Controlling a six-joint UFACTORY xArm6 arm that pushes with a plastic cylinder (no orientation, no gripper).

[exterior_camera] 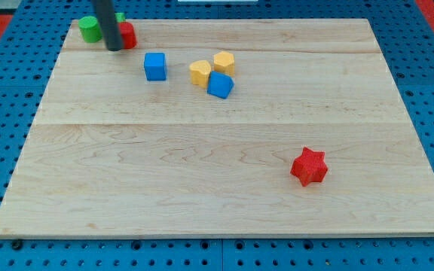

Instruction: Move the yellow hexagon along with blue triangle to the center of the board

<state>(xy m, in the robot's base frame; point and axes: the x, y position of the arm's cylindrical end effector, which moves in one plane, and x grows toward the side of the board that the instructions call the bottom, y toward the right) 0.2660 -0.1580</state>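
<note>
Tip [114,48] at view's top left, beside red block [127,35] and green block [90,28]. Yellow hexagon [224,62] and blue triangle [220,85] well off toward view's right. No fingers fitted, just rod.

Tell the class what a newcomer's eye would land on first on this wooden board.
Probably the dark rod at the view's top left, my tip set among a green block and a red block. Next, the cluster right of it: a blue cube, two yellow blocks and another blue block. A red star sits alone at lower right.
</note>
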